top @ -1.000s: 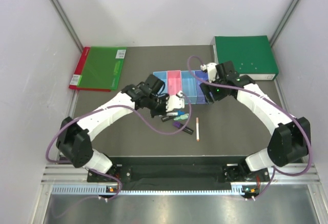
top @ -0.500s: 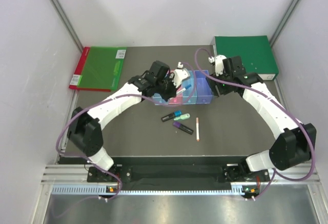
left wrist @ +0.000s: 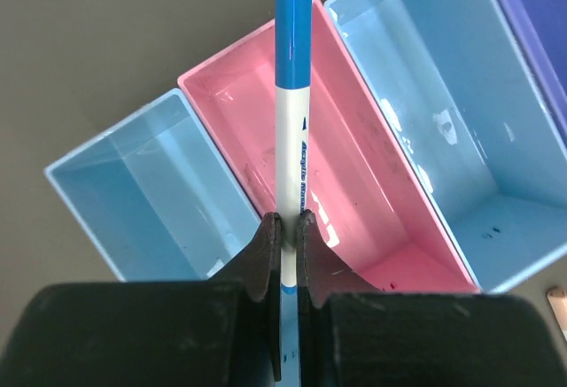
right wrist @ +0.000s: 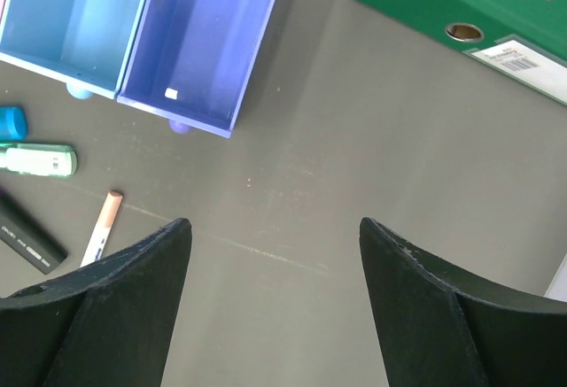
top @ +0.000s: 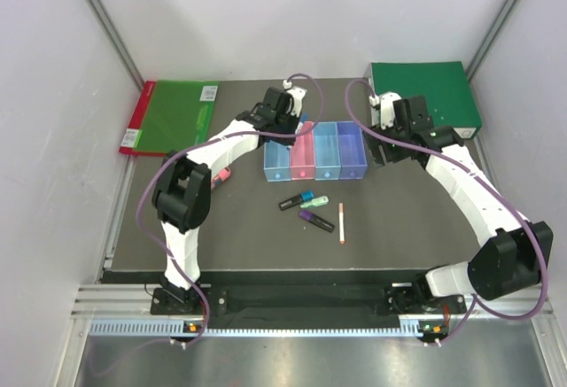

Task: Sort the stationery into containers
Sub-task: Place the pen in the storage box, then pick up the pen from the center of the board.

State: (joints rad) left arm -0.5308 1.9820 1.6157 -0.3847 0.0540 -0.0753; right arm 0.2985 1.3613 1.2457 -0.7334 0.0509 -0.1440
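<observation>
left claw: clamps white-blue pen over pink bin | right claw: agape, empty

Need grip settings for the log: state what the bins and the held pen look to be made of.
Bins: apparently thin translucent plastic, glossy; the dark table shows through the walls and highlights glint on them.
White-blue pen, clamped in the left gripper: seemingly smooth hard plastic, with a printed white barrel and a solid blue cap.

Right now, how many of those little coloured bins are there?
4, joined in a row mid-table: light blue bin leftmost, pink bin, blue bin, then purple bin rightmost. None seems hidden.
</observation>
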